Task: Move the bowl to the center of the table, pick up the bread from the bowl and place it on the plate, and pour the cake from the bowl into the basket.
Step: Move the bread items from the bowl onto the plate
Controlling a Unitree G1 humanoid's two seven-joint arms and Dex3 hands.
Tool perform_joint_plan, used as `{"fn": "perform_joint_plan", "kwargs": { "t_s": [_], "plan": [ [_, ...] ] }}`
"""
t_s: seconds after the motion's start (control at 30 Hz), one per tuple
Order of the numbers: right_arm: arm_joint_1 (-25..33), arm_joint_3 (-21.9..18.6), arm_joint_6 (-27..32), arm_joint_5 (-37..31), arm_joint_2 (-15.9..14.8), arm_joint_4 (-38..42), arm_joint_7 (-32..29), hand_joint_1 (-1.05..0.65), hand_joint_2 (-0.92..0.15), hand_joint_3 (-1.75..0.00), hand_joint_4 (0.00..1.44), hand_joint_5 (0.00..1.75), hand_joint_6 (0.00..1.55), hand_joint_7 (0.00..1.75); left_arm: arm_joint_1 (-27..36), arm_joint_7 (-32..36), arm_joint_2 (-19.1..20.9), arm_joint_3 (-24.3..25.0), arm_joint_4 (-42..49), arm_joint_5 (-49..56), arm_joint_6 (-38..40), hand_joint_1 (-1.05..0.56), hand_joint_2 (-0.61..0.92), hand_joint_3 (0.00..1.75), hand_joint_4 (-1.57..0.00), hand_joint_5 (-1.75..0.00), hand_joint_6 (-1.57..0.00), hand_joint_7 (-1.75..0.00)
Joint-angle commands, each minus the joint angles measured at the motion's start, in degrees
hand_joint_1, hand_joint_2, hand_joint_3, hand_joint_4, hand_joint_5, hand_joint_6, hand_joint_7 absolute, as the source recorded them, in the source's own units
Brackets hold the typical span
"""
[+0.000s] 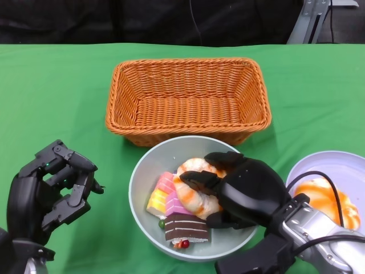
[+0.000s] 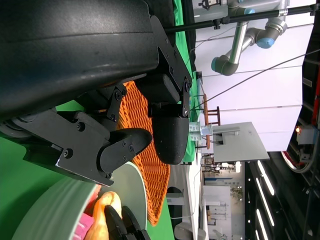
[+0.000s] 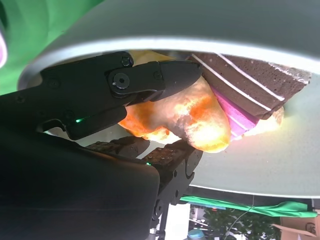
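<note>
The bowl [image 1: 149, 171] already sits about mid-table, just in front of the basket [image 1: 188, 98], so the first step looks done. One bread piece [image 1: 328, 201] already lies on the plate [image 1: 319, 165] at the table's right edge, partly behind the right forearm. A second bread [image 1: 197, 194] is in the bowl, and the right hand [image 1: 239, 191] has its fingers [image 3: 150, 80] still open around it: the right wrist view shows black fingers above and below the glazed loaf, touching it. Whether it has lifted off the bowl floor I cannot tell. So the work stands in the bread step; carrying this loaf to the plate and pouring the cakes into the basket are left. The basket holds nothing that can be seen.

The left hand [image 1: 51, 188] is near the table's front left corner, beside the bowl, holding nothing, fingers loosely curled but apart.

The bowl is a smooth, pale grey-green round dish with a thin rim. The bread is knobbly, glossy, cream with orange-brown patches. Beside it lie a layered pink-and-yellow cake slice [image 1: 161, 193] and a brown chocolate slice [image 1: 185, 227] with white stripes and small red berries. The basket is rectangular, orange woven wicker with a ribbed weave. The plate is smooth pale lilac. The table [image 1: 57, 103] has a matte green cloth.
</note>
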Motion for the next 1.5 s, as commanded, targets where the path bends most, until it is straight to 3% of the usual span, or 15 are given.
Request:
{"fn": "perform_joint_plan", "kwargs": {
  "t_s": [0.03,0.33,0.53,0.57,0.6,0.67,0.93,1.0,1.07,1.37,1.5],
  "plan": [
    [0.4,1.4,1.8,-1.5,-0.5,1.6,1.4,-0.84,-0.92,-0.17,0.36,0.02,0.42,0.0,0.6,0.0,0.5,0.3,-0.4,-0.1,0.0,-0.05,0.67,0.92,-0.75,-1.61,-0.77,-1.3],
    [-0.6,3.7,5.8,-2.9,1.8,3.5,1.5,-0.73,-0.92,-0.06,0.53,0.05,0.5,0.01,0.7,0.0,0.4,0.1,-0.5,-0.1,0.0,-0.05,0.68,0.9,-0.75,-1.62,-0.78,-1.28],
    [-1.3,3.8,4.2,-1.8,3.0,7.6,-4.1,-0.44,-0.87,0.0,0.85,0.16,0.74,0.07,0.7,0.1,0.3,0.1,-0.6,0.0,-0.1,-0.05,0.68,0.9,-0.74,-1.62,-0.77,-1.29],
    [-1.7,3.7,3.2,-1.4,3.1,8.6,-5.5,-0.4,-0.87,0.0,0.91,0.32,0.81,0.1,0.7,0.2,0.3,0.1,-0.6,0.0,0.0,-0.05,0.68,0.9,-0.74,-1.63,-0.78,-1.29],
    [-2.0,3.7,2.3,-1.0,3.2,9.5,-6.5,-0.37,-0.86,0.0,0.84,0.67,0.88,0.13,0.7,0.4,0.2,0.1,-0.7,0.1,0.0,-0.05,0.68,0.9,-0.75,-1.63,-0.78,-1.29],
    [-2.5,3.4,0.5,0.2,3.3,11.0,-8.0,-0.33,-0.86,0.0,0.74,1.0,0.94,0.2,0.7,1.0,0.2,0.1,-0.7,0.7,-0.1,-0.05,0.67,0.91,-0.75,-1.62,-0.78,-1.29],
    [-4.3,2.9,-7.2,4.3,4.8,18.5,-16.0,-0.28,-0.87,0.0,0.65,1.44,1.05,0.35,0.9,0.9,0.0,0.1,-1.2,0.5,0.6,-0.05,0.66,0.93,-0.75,-1.64,-0.77,-1.31],
    [-4.6,2.9,-8.4,4.7,4.9,19.4,-17.2,-0.28,-0.89,0.0,0.6,1.58,0.88,0.73,1.1,1.1,-0.1,0.0,-1.4,0.5,0.8,-0.03,0.66,0.94,-0.75,-1.63,-0.77,-1.31],
    [-5.0,3.1,-8.8,4.3,5.0,20.2,-18.8,-0.27,-0.91,0.0,0.58,1.65,0.78,0.94,1.0,1.0,-0.2,0.0,-1.2,0.6,0.4,-0.03,0.66,0.94,-0.75,-1.63,-0.77,-1.31],
    [-6.7,3.5,-11.6,4.3,5.4,23.8,-23.1,-0.23,-0.92,-0.02,0.54,1.65,0.63,1.18,1.0,1.9,-0.5,0.1,-1.3,1.3,0.8,-0.04,0.64,0.97,-0.75,-1.63,-0.78,-1.31],
    [-7.3,2.7,-14.0,5.4,5.7,25.1,-25.8,-0.22,-0.88,0.0,0.62,1.48,0.76,0.86,0.7,1.5,-0.4,0.3,-0.4,1.4,-0.3,-0.04,0.63,0.98,-0.75,-1.63,-0.78,-1.31]
  ]
}}
